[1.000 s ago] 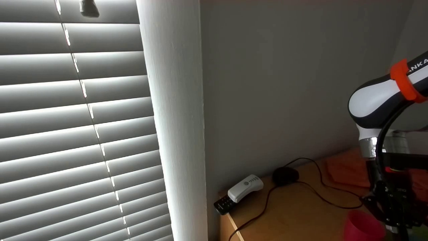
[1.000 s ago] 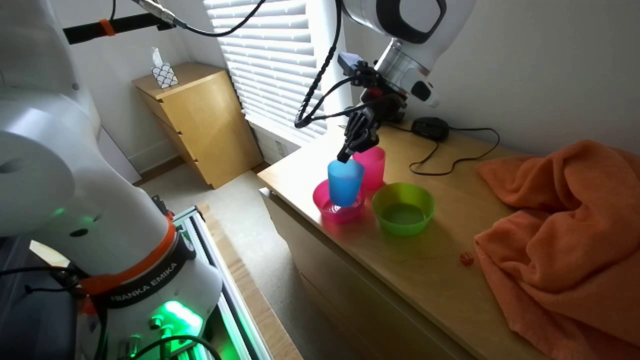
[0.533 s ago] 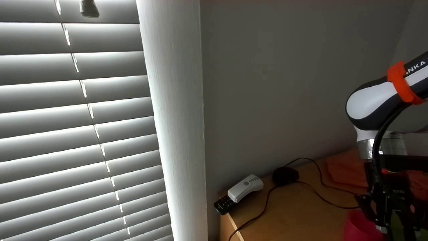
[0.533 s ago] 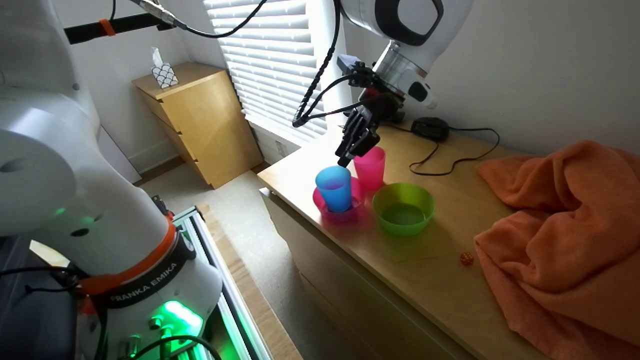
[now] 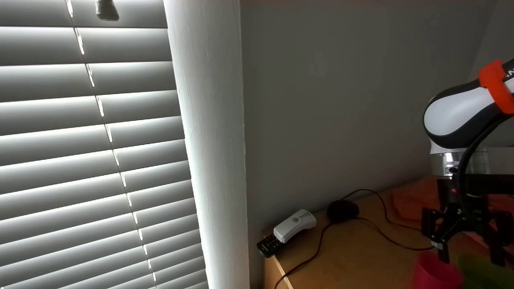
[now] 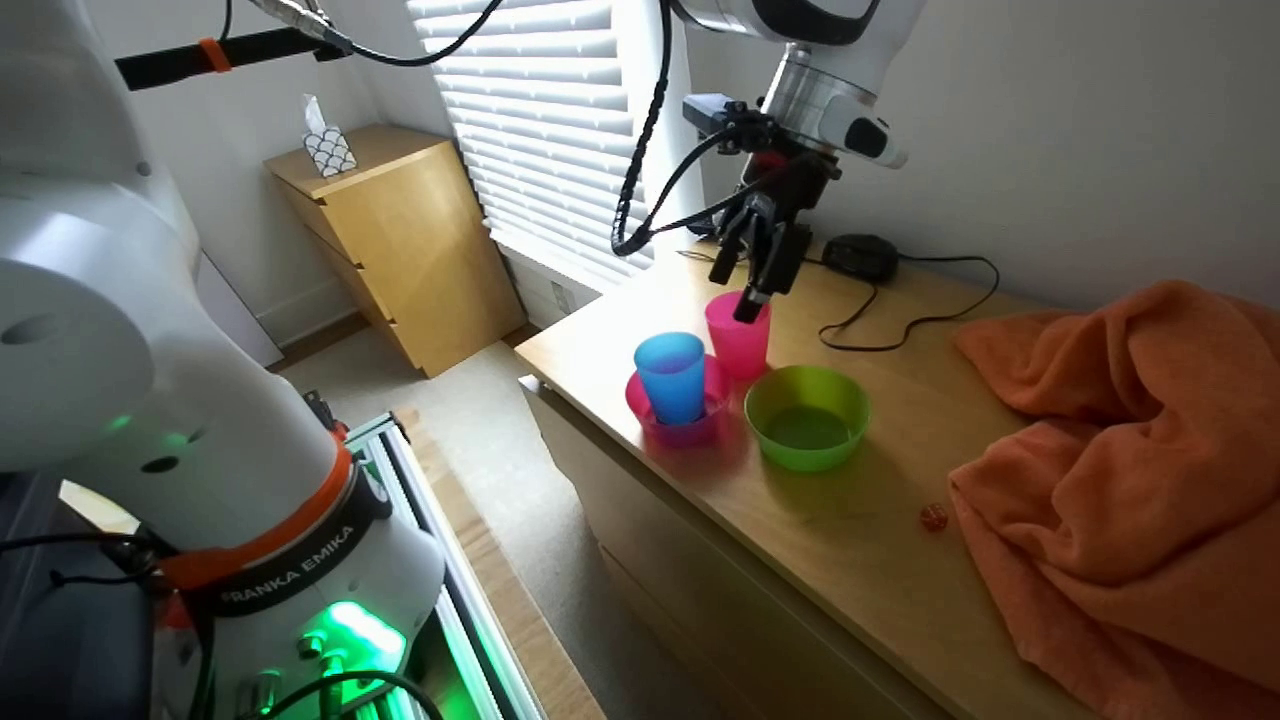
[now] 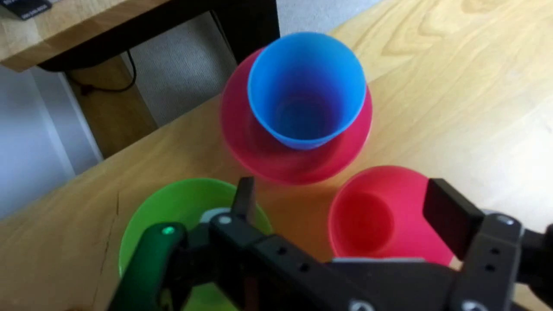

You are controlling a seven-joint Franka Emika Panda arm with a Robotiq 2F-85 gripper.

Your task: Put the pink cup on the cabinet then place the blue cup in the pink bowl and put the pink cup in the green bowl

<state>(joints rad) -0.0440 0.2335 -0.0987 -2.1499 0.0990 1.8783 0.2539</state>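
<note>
1. blue cup (image 6: 672,380) inside the pink bowl (image 6: 683,436).
2. pink cup (image 6: 738,347) on the cabinet (image 6: 860,550), just beside that bowl.
3. green bowl (image 6: 808,452) near the pink bowl.
4. gripper (image 7: 342,193) higher than the pink bowl, fingers (image 7: 453,216) apart.

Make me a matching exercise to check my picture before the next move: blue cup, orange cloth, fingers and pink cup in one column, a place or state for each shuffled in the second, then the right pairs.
Things
1. Blue cup
2. Orange cloth
3. Fingers
4. Pink cup

Places and states
A. Spread apart from each other
B. Standing upright, directly on the cabinet top
C. Lying crumpled in folds
D. Inside the pink bowl

Right pairs: 1-D, 2-C, 3-A, 4-B.
</note>
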